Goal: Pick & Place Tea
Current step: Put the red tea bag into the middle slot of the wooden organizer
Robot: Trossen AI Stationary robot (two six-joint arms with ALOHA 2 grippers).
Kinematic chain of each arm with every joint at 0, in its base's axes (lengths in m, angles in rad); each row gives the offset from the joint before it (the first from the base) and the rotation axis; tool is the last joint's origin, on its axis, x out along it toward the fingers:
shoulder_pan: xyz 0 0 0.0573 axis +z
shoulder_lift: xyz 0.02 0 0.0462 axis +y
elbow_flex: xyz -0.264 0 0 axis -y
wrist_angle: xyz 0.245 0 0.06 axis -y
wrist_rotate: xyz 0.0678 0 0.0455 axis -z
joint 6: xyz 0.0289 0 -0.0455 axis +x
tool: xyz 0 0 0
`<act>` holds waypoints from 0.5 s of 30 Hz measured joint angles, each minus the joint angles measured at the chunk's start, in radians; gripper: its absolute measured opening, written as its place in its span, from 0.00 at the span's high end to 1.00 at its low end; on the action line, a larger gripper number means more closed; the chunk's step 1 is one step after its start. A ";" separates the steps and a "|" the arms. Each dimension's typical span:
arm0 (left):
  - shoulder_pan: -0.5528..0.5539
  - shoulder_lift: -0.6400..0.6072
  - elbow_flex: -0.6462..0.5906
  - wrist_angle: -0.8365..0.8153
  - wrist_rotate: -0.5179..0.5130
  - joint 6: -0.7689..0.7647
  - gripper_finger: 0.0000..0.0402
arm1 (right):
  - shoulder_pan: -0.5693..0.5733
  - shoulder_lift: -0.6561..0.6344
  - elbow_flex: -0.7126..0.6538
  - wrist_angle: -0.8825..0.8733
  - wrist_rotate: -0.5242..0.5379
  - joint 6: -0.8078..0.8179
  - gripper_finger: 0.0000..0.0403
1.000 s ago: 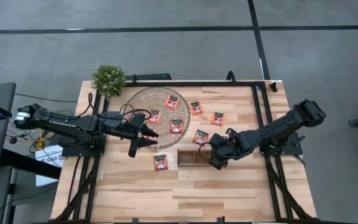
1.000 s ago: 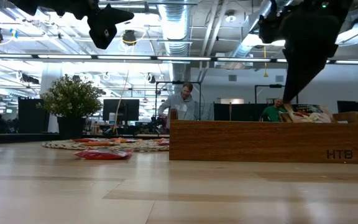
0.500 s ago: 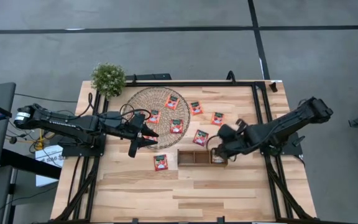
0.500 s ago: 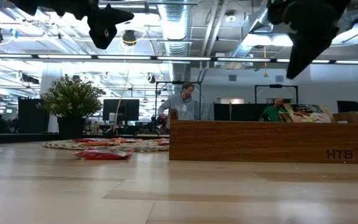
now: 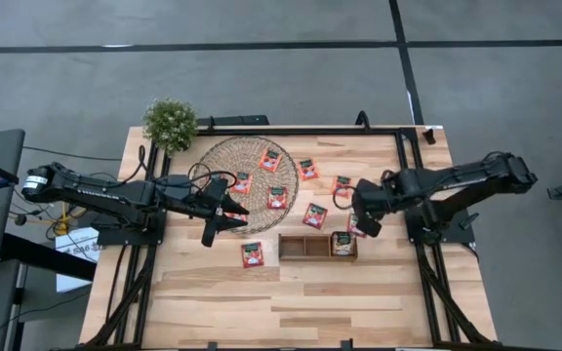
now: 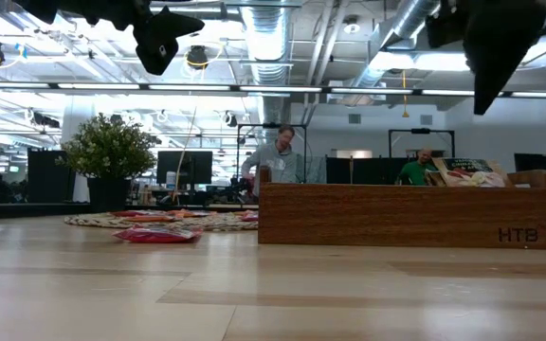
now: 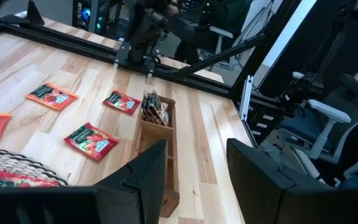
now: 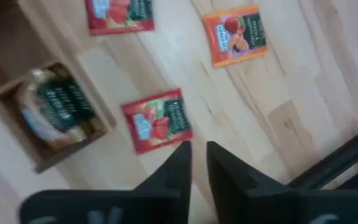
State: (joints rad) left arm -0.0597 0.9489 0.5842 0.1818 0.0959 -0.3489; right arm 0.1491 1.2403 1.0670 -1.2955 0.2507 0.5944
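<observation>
The right hand point(image 8: 196, 149) hangs over the bench point(image 5: 359, 292), just beyond the right end of the wooden tray point(image 5: 301, 237). Its two fingers stand only a little apart, and there is nothing between them. The nearest red sachet point(image 8: 157, 127) lies flat on the wood directly in front of these fingers, between the hand and the tray, and touches neither. It is nearly square, so it has almost no long axis. It lies a little turned against the line of the fingers, and I think the wrist needs a small turn before it comes down.

The right arm is clearly the nearer one to this sachet. The left hand point(image 5: 234, 216) waits partly open and empty at the edge of the woven mat point(image 5: 213, 161), well apart from it.

The tray has three compartments. Only the one at the right end holds tea, a small packed pile point(image 5: 342, 244); the other two show bare wood. Several more red sachets remain outside. Some lie on the mat and some on the bench near it, and one point(image 5: 253, 253) lies just beside the left end of the tray.
</observation>
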 joint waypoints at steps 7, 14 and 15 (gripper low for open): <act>0.000 0.000 0.000 0.000 0.000 -0.032 0.61 | -0.207 0.022 -0.101 0.074 -0.116 -0.245 0.69; 0.000 0.000 0.000 -0.001 0.023 -0.087 0.61 | -0.357 0.021 -0.164 0.163 -0.287 -0.394 0.62; 0.000 0.000 0.000 0.000 0.023 -0.091 0.61 | -0.367 0.021 -0.168 0.171 -0.305 -0.409 0.62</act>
State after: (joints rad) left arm -0.0597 0.9489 0.5842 0.1814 0.1184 -0.4397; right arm -0.2180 1.2616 0.8986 -1.1240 -0.0539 0.1850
